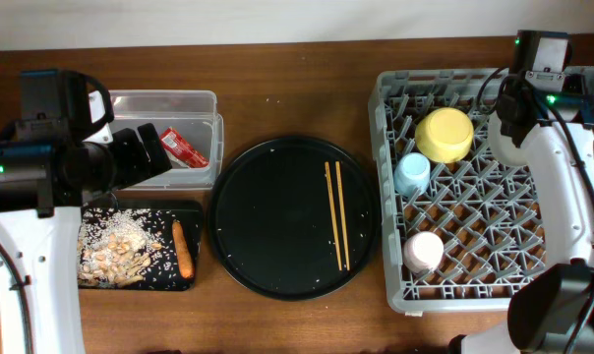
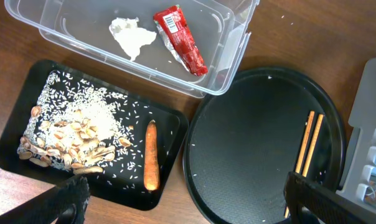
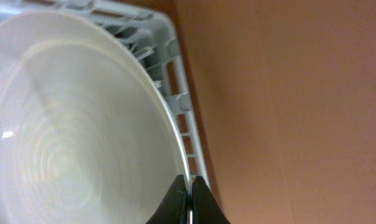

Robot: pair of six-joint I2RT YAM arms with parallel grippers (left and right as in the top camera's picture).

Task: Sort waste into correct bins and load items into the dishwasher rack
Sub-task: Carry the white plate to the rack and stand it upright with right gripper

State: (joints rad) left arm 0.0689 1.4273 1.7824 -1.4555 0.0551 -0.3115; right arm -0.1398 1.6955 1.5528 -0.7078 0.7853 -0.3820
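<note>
Plate point(image 3: 70, 124) at dishwasher rack point(image 1: 474, 221), far-right corner
My right gripper point(image 3: 188, 196) pinches the plate rim; my left gripper point(image 2: 188, 200) hangs spread wide.

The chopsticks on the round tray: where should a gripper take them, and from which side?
Grip the chopsticks near mid-length, straight down from above, fingers closing across both sticks. They lie flat and parallel, close together, on the tray, with bare tray either side for the fingers; a middle grip should keep them level.
</note>
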